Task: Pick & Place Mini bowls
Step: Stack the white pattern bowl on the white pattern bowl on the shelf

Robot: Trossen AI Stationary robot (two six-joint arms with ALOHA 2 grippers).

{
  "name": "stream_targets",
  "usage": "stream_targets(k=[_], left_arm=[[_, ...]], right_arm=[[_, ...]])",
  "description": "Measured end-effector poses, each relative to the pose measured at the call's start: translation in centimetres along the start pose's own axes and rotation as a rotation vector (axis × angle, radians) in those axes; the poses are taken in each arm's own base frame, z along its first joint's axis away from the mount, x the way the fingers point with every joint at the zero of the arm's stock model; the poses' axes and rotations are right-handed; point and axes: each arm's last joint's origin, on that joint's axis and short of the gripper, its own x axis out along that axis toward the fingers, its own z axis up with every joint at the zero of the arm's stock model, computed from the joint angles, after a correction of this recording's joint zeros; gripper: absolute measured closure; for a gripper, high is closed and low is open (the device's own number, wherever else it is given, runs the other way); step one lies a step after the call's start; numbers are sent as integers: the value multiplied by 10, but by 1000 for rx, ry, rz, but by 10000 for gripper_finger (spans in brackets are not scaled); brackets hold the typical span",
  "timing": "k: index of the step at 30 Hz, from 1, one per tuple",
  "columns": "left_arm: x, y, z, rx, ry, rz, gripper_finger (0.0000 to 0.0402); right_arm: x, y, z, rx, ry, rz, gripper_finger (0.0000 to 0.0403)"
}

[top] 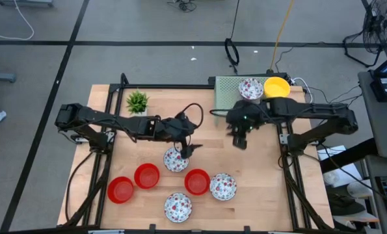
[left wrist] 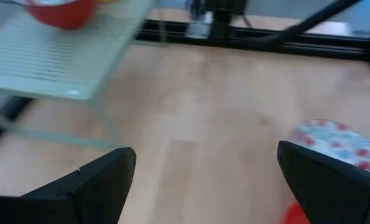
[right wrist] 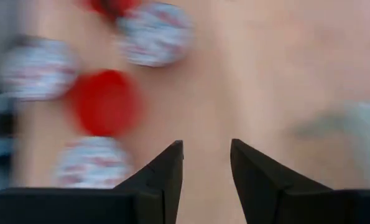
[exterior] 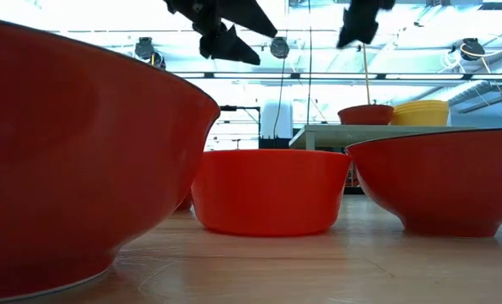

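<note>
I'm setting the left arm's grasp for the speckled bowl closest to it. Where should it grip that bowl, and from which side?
Grip the rim of the speckled bowl, coming straight down from above. It sits upright and open-topped, so one finger can likely go inside the wall and one outside. The side facing the left gripper looks best: the fingers are open there, and the red bowl crowds the opposite side.

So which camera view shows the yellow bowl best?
The high view: the yellow bowl sits whole on the green rack, seen from above. The low view shows only its side, far behind. Neither wrist view shows it clearly.
</note>
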Motion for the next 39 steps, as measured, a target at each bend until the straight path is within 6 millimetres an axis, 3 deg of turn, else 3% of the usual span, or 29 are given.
stream_targets(k=[5, 15, 22, 29, 34, 39], left_arm=[[-2, -10, -4, -13, 35, -78, 7], [-5, -25, -11, 22, 95, -147, 7], [-8, -35, -13, 40, 97, -169, 7], [-11, -40, -14, -62, 107, -179, 7], [-43, -36, 3, -90, 166, -210, 7], [-80, -30, 6, -112, 273, -137, 7]], right_arm=[[19, 36, -5, -43, -15, 259, 282], [73, 85, -69, -58, 59, 415, 275], [96, 95, -103, 6, 5, 408, 275], [97, 101, -113, -21, -1, 378, 275], [97, 103, -114, -39, 2, 380, 275], [97, 101, -114, -39, -13, 339, 275]])
